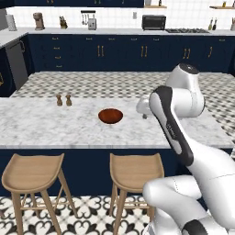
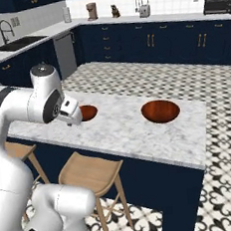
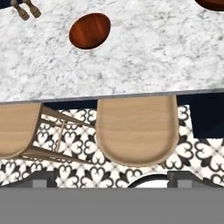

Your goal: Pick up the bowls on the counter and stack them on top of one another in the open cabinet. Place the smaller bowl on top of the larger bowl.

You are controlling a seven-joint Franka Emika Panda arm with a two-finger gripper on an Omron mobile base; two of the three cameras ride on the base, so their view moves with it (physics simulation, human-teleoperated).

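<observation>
The smaller bowl (image 1: 110, 115), glossy reddish-brown, sits mid-counter on the marble counter (image 1: 55, 128); it also shows as the smaller bowl (image 2: 88, 112) and the smaller bowl (image 3: 89, 30). The larger bowl (image 2: 160, 111) rests further right on the slab, cut by the top edge as the larger bowl (image 3: 212, 3); the arm hides it in the left base view. My gripper (image 1: 144, 114) hovers in front of the counter's near edge, just right of the smaller bowl. Its jaws stand wide open and empty, gripper (image 3: 113, 178), gripper (image 2: 74, 121). The open cabinet is out of view.
Two small brown shakers (image 1: 64, 99) stand at the counter's far left side. Two wooden stools (image 1: 136, 170) are tucked under the near edge, one stool (image 3: 136, 131) right below the hand. Patterned floor tiles lie around the island.
</observation>
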